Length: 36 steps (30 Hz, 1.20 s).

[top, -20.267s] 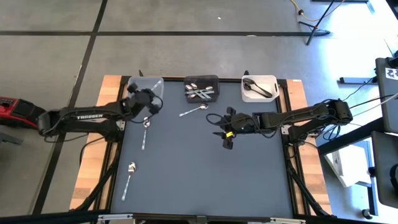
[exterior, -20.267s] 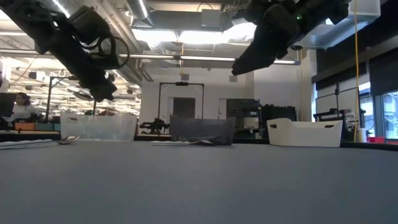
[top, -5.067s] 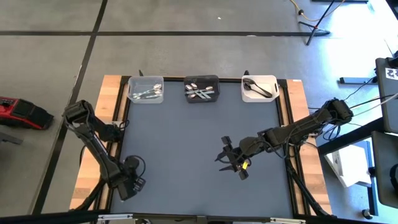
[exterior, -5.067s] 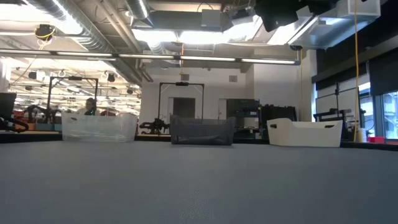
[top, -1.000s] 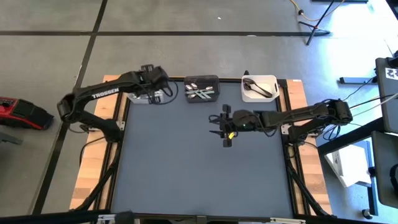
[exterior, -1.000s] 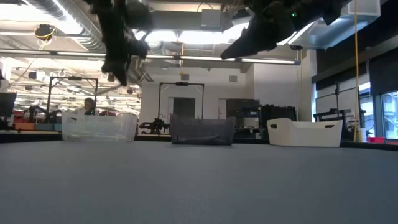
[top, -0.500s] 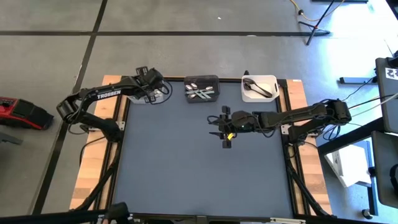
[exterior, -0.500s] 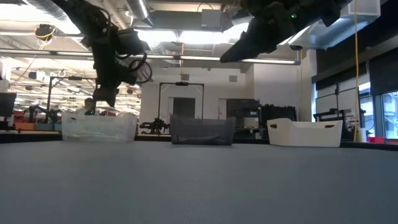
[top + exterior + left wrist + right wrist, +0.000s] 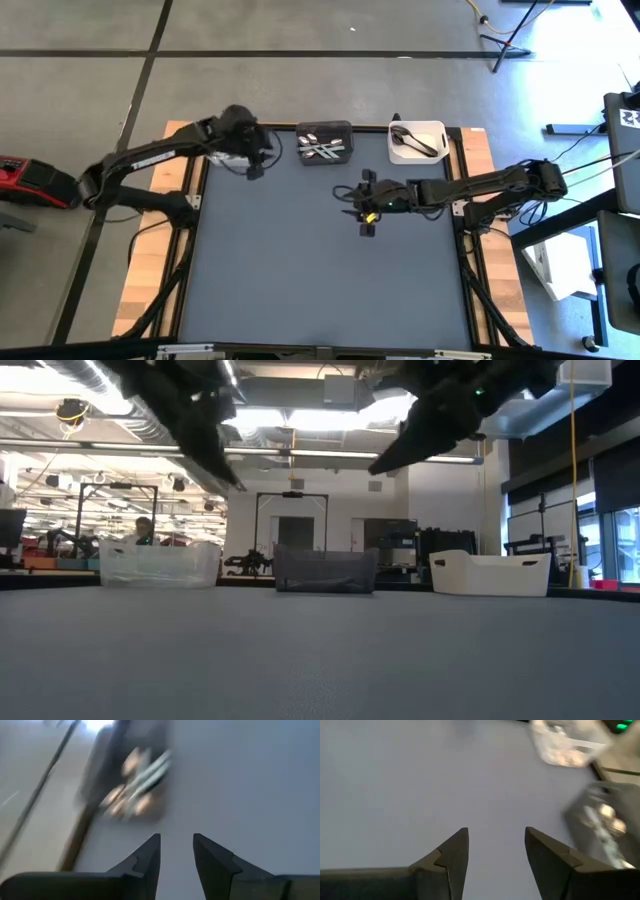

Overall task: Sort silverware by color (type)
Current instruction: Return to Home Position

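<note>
Sorting looks complete: silverware (image 9: 320, 148) sits in bins (image 9: 417, 160), none on the surface (image 9: 300, 270), while left gripper (image 9: 176, 840) and right gripper (image 9: 496, 832) hover, fingers apart.

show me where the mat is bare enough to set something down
The whole near half of the mat is bare, from the right end effector to the near edge. Crowded: the far edge, where the clear bin, black bin and white bin stand, with the left end effector hanging by the clear bin.
</note>
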{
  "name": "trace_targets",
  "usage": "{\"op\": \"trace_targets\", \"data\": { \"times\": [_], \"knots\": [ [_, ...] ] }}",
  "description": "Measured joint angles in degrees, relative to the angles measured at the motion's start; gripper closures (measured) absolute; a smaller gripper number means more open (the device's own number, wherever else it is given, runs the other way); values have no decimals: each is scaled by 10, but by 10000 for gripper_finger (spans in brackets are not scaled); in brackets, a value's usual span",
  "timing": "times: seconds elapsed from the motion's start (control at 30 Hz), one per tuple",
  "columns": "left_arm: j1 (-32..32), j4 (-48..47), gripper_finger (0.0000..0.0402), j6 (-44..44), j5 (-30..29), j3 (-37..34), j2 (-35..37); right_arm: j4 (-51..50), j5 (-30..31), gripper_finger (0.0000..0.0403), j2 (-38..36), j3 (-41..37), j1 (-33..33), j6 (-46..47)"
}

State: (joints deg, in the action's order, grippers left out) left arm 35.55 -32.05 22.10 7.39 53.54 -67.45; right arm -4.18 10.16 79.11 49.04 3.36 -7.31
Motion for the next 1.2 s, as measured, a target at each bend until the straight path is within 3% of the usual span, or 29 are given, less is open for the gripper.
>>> {"op": "trace_targets", "data": {
  "times": [0.07, 0.17, 0.27, 0.53, 0.77, 1.2],
  "knots": [
    [0, 75, 295, -18, 81, -39, 34, -31, 35, 229, -18, 0, 0, 4],
    [-11, 195, 302, -72, 106, -114, 86, -71, 63, 250, -44, 0, 0, 11],
    [-42, 291, 307, -124, 87, -200, 128, -69, 73, 280, -72, -14, 0, 11],
    [-153, 484, 310, -215, -44, -375, 216, 12, 74, 365, -150, -110, 0, 11],
    [-219, 497, 310, -220, -112, -440, 277, 68, 68, 401, -228, -191, 0, 14],
    [-230, 496, 310, -216, -112, -514, 417, 123, 50, 396, -408, -330, 0, 37]
  ]
}}
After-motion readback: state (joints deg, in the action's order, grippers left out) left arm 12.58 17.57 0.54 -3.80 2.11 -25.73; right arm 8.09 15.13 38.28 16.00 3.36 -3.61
